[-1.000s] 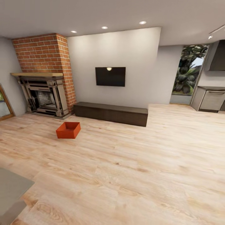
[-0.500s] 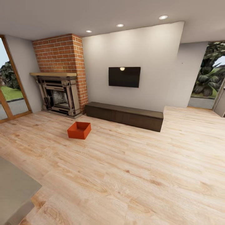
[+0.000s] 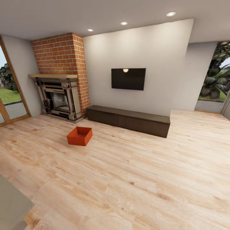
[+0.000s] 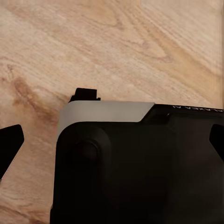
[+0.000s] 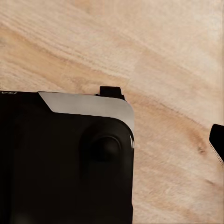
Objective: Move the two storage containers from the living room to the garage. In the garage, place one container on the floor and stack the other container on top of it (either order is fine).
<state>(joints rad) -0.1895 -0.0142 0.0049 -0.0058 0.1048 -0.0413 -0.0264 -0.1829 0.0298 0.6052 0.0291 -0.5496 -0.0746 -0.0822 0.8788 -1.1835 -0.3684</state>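
One orange-red storage container (image 3: 79,136) sits upright and open on the light wood-plank floor (image 3: 134,179) of the living room, in the open area in front of the fireplace. It stands apart from everything else, its near corner turned toward the camera, with nothing visible inside it.

Behind it and toward the left corner of the room rises the red brick fireplace (image 3: 60,76), with a grey ornate surround and a wooden mantel. Just to the right of the fireplace, a long low dark cabinet (image 3: 129,120) runs along the foot of the white wall, and a black TV (image 3: 128,79) hangs on that wall above it. A glass door with a wooden frame (image 3: 9,92) shows at the far left, and a window with green plants (image 3: 217,80) at the far right. Small round lights dot the ceiling.

In both wrist views a black and grey robot body (image 4: 140,163) hangs over the plank floor. Whether the left end effector and the right end effector are spread or pressed together cannot be told.
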